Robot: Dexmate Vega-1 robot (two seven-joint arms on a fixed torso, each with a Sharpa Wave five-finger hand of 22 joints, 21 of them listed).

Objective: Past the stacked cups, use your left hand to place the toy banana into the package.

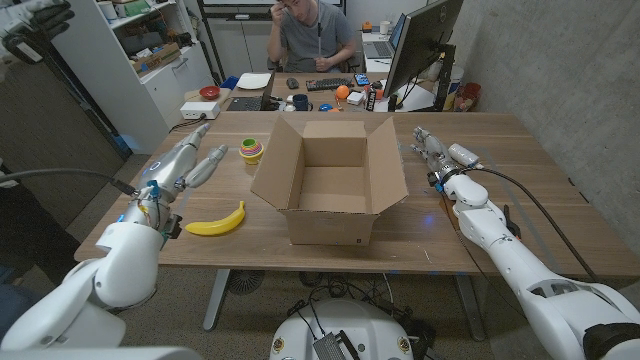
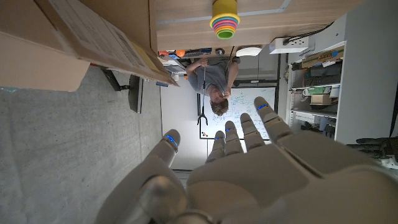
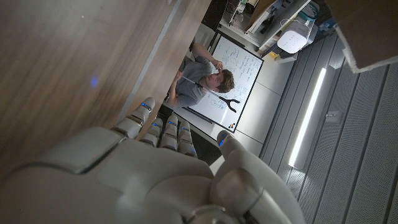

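Observation:
A yellow toy banana (image 1: 217, 222) lies on the wooden table near the front left edge. An open cardboard box (image 1: 333, 178) stands in the middle with its flaps up. The stacked coloured cups (image 1: 252, 150) (image 2: 224, 22) stand just left of the box. My left hand (image 1: 190, 163) (image 2: 249, 168) hangs open behind the banana and left of the cups, fingers straight and apart, holding nothing. On the right side of the table my right hand (image 1: 437, 152) (image 3: 155, 168) is open too, beside the box's right flap (image 1: 392, 160).
A person sits at a desk (image 1: 310, 95) behind the table, with a keyboard, monitor (image 1: 420, 45) and small objects. Shelving (image 1: 150, 50) stands at the back left. The box wall (image 2: 74, 43) is close to my left hand.

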